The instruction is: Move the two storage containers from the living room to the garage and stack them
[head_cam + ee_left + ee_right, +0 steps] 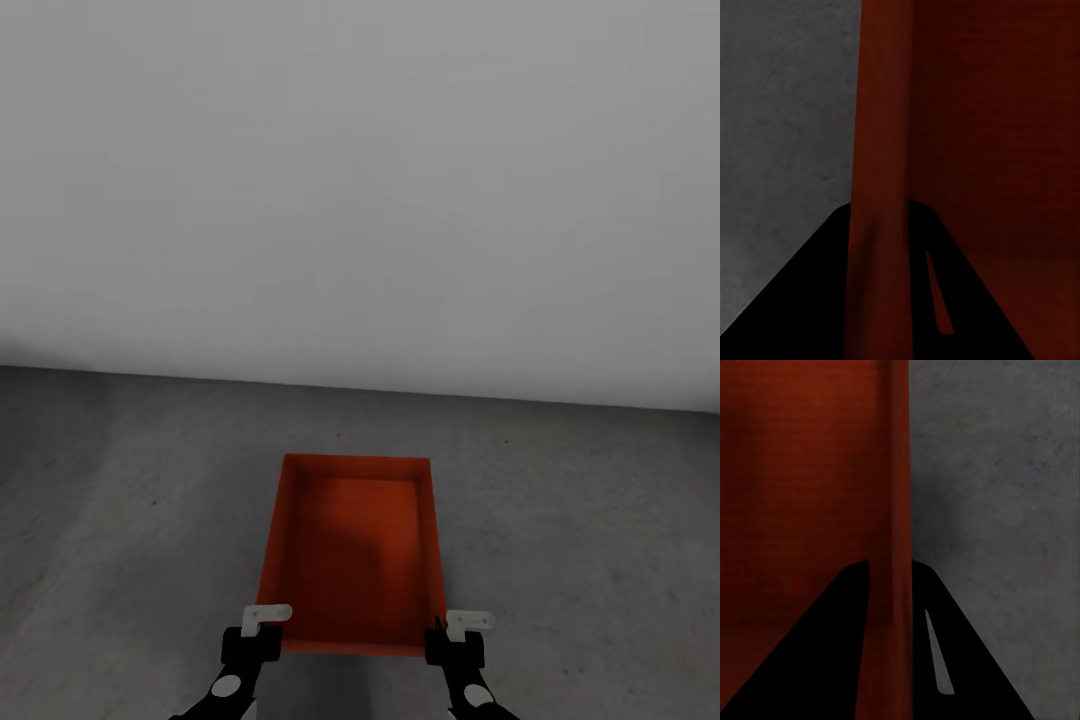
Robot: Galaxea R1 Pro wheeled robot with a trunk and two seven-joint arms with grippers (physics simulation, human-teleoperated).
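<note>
- Orange-red storage container (352, 545) sits lower centre, over the grey floor (120, 500).
- Left gripper (262, 632) and right gripper (450, 635): jaws clamped on its side walls.

Dim, flat, even light with no visible source or glare. The pale wall (360, 180) fades darker toward the frame's corners. A soft shadow darkens the middle of the orange-red container (352, 545). Both wrist views look blurred, their gripper fingers (817, 660) pure black silhouettes.
</note>
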